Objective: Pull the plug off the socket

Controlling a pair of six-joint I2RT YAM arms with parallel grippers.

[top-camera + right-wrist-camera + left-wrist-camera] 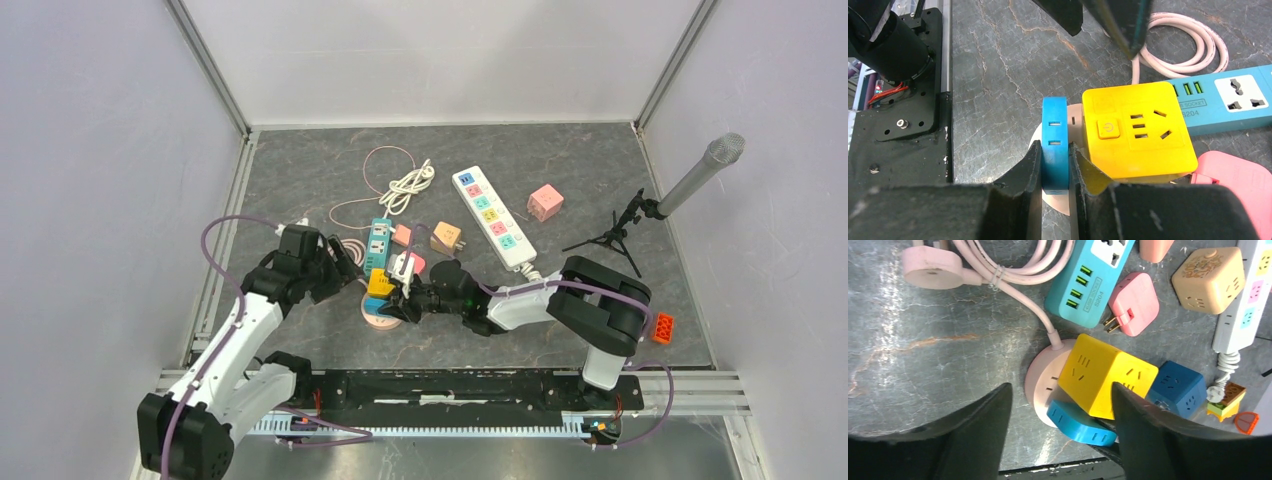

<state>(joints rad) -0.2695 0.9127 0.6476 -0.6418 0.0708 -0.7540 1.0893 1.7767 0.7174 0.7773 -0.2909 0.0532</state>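
A round pink socket (1043,385) lies on the grey table, its pink cord running off to the back. A yellow cube adapter (1138,130) sits on it. Beside the cube a flat blue plug (1054,120) stands on edge over the socket (1055,205). My right gripper (1054,147) is shut on this blue plug (1078,422), one finger on each flat face. Its pins are hidden. My left gripper (1060,390) hangs open to the left of the socket and yellow cube (1103,372), holding nothing. In the top view only the right gripper is at the socket (378,318).
A teal power strip (1088,277), a pink adapter (1134,302), a beige cube (1209,280) and a dark blue cube (1178,387) crowd round the socket. A white power strip (492,215), a pink cube (545,203) and a microphone stand (640,215) stand further right.
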